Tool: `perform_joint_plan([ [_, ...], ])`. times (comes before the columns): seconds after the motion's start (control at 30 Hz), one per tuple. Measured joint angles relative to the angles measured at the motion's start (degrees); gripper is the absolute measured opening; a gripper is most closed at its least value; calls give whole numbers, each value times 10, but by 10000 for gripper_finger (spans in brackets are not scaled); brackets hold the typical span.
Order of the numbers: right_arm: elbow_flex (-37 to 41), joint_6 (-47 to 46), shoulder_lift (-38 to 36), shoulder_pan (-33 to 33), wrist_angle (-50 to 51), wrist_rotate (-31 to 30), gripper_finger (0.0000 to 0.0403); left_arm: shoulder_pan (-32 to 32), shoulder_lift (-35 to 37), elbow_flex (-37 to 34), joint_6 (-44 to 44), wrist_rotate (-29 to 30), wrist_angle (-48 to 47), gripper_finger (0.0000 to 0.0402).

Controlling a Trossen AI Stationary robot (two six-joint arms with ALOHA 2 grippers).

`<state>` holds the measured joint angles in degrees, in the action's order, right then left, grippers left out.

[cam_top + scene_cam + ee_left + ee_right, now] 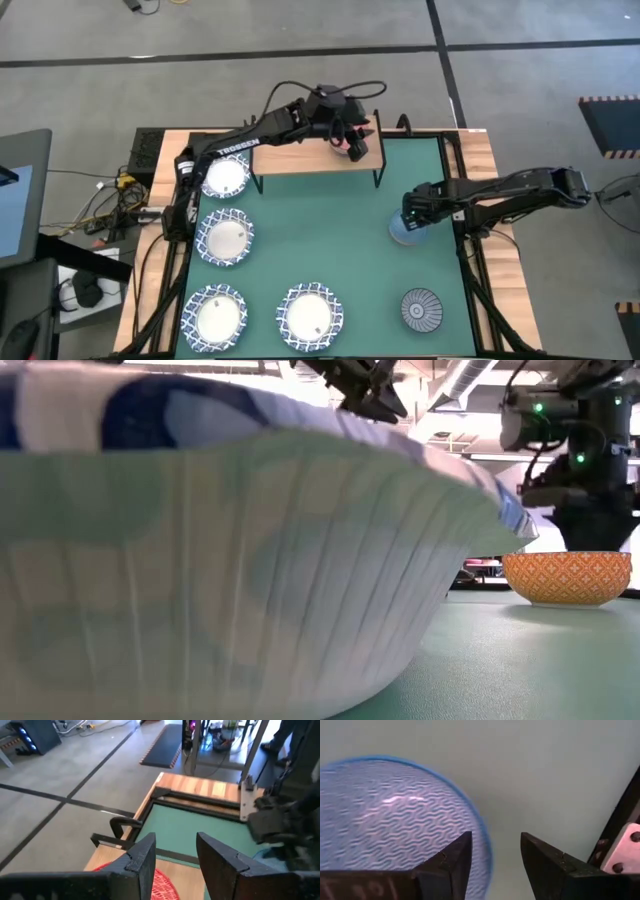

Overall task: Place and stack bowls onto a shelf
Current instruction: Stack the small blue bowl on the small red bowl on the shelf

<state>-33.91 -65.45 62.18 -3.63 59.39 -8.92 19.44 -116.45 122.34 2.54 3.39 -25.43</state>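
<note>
Wooden bench (478,140) topped by a large green mat (330,230), both dark arms over it. Small low shelf (300,159), light wooden plank top on thin black legs, stands at the mat's far edge. Four wide shallow bowls with blue lattice rims and white centres lie on the mat: two down the left side (224,177) (225,237), two along the near edge (215,314) (309,313); one of them fills the low view close up. Blue-grey ray-patterned small bowl (421,308) sits near the right front corner. Orange-yellow patterned outside of the pale blue small bowl (566,577) shows only in the low view, resting on the mat. Left gripper (357,138) hangs over the shelf's right end, jaws apart, with the red small bowl (161,882) on the plank just below its fingers and not clamped. Right gripper (410,213) hovers low over the pale blue wave-patterned small bowl (390,815) on the mat's right side, jaws apart and straddling the bowl's rim, nothing pinched yet. Risks: if the right gripper closes off-line, the thin rim may slip out or the bowl may tip and skid on the mat. The red bowl lies near the plank's end, so a nudge from the left fingers could push it off. Both arms meeting at the shelf could collide.
</note>
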Motion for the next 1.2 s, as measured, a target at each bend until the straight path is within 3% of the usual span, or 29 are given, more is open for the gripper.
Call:
perform_joint_plan([
  [0.13,22,27,0,-9,-33,21,150,4,21,0,5,3,-22,127],
  [0.37,26,72,-3,-27,-95,45,39,22,22,0,-10,19,-139,127],
  [0.57,-34,91,-17,-24,-85,40,39,25,22,0,-32,19,-239,128],
  [0.83,-190,214,-22,-40,-79,49,39,24,37,-1,-39,15,-296,128],
  [0.97,-256,283,-21,-89,-105,50,39,23,71,-1,-40,20,-310,128],
  [1.2,-308,366,0,-208,-251,48,39,24,127,-1,-37,77,-307,128],
])
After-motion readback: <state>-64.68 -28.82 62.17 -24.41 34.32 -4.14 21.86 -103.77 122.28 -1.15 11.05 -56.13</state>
